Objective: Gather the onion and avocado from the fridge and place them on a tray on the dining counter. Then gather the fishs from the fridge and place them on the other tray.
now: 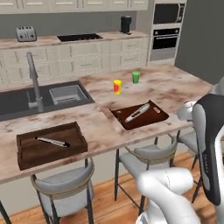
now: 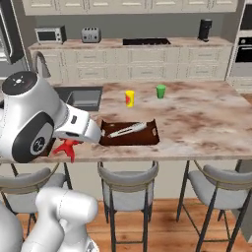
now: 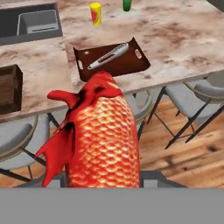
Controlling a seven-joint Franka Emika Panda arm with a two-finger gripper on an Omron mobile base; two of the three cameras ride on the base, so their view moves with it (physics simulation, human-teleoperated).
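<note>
A big red scaly fish (image 3: pixel 103 140) stands tail-up in my gripper (image 3: pixel 104 177), which is shut on it; its body hides the fingertips. Its red fins (image 2: pixel 66 147) hang below my arm, just short of the dining counter's (image 1: pixel 175 87) near edge. The reddish-brown other tray (image 1: pixel 157 118) lies straight ahead with silver tongs (image 1: pixel 137 112) in it. The darker brown tray (image 1: pixel 26 155) sits to its left and holds a thin grey-silver thing (image 1: pixel 52 141). The onion and avocado are out of view.
A yellow cup (image 1: pixel 117 86) and a green cup (image 1: pixel 136 77) stand behind the trays. The dark sink (image 1: pixel 22 103) with its steel faucet (image 1: pixel 34 81) is at the counter's left. Grey stools (image 1: pixel 151 157) line the near side over a wood floor.
</note>
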